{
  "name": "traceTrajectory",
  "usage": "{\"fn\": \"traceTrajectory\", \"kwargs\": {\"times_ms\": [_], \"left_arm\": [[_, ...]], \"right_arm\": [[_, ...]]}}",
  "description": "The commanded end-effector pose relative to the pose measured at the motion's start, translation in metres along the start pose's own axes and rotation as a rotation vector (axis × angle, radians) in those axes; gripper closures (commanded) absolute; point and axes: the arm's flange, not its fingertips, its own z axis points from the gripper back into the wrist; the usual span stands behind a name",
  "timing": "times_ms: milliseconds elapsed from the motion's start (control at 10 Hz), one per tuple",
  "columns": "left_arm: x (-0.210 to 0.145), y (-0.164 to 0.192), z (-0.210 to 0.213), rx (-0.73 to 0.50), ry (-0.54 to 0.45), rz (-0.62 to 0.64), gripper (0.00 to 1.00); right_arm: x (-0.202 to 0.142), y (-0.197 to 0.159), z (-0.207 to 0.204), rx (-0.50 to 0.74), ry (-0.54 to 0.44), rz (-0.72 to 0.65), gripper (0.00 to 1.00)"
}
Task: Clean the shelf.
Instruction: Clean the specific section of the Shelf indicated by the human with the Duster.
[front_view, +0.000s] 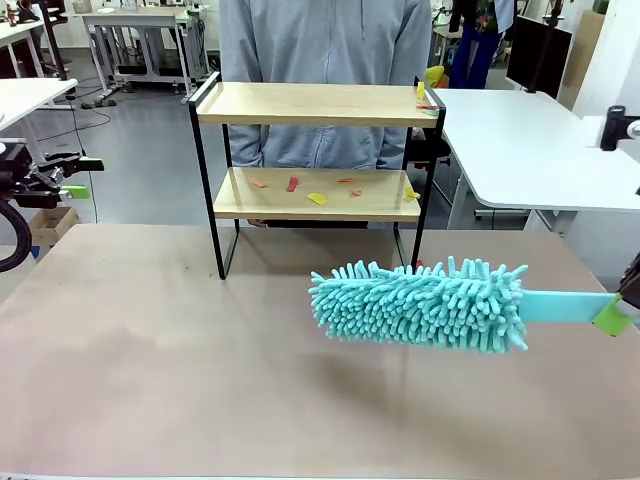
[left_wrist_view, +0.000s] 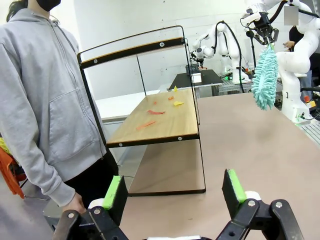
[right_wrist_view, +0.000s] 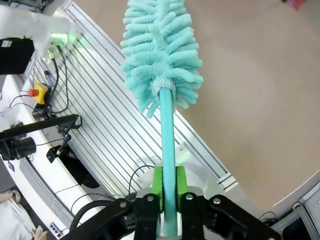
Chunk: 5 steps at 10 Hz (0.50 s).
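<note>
Worktop (front_view: 150, 360): brown and matte, spans the near field of the front view.

Person (front_view: 325, 40): grey hoodie, stands at 12 o'clock on the far side, directly behind the shelf. In the left wrist view the person is at 9 o'clock, with one hand (left_wrist_view: 75, 202) hanging down by the shelf's end.

Shelf (front_view: 300, 103): two tiers, black frame with light wood boards. It stands upright on the worktop's far edge at 12 o'clock, slightly left of centre. It is well apart from both arms.

Duster (front_view: 420, 305): teal and fluffy, at 4 o'clock from the shelf. It is held roughly level and clear of the worktop, with its shadow underneath. The head points to 9 o'clock and the flat handle runs out to 3 o'clock. No contact with the shelf.

Right pincer (right_wrist_view: 169, 182): pressed together on the duster handle, green pads flat against both sides. In the front view it sits at the 3 o'clock frame edge.

Left pincer (left_wrist_view: 173, 190): spread wide, nothing between the pads. It is at the 9 o'clock edge of the front view, off the worktop's side, facing the shelf's end.

Scraps (front_view: 318, 198): small red-orange and yellow bits scattered across the lower board. A couple more (front_view: 424, 97) are at the 3 o'clock end of the top board.
</note>
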Motion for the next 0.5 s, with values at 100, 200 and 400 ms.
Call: {"fn": "traceTrajectory", "kwargs": {"times_ms": [100, 200, 400], "left_arm": [[0.0023, -0.0017, -0.0025, 0.002, 0.005, -0.006, 0.0], [0.0023, -0.0017, -0.0025, 0.002, 0.005, -0.006, 0.0], [0.0023, -0.0017, -0.0025, 0.002, 0.005, -0.006, 0.0]], "right_arm": [[0.0015, 0.0003, 0.0007, 0.002, -0.001, 0.005, 0.87], [0.0015, 0.0003, 0.0007, 0.002, -0.001, 0.005, 0.87], [0.0015, 0.0003, 0.0007, 0.002, -0.001, 0.005, 0.87]]}}
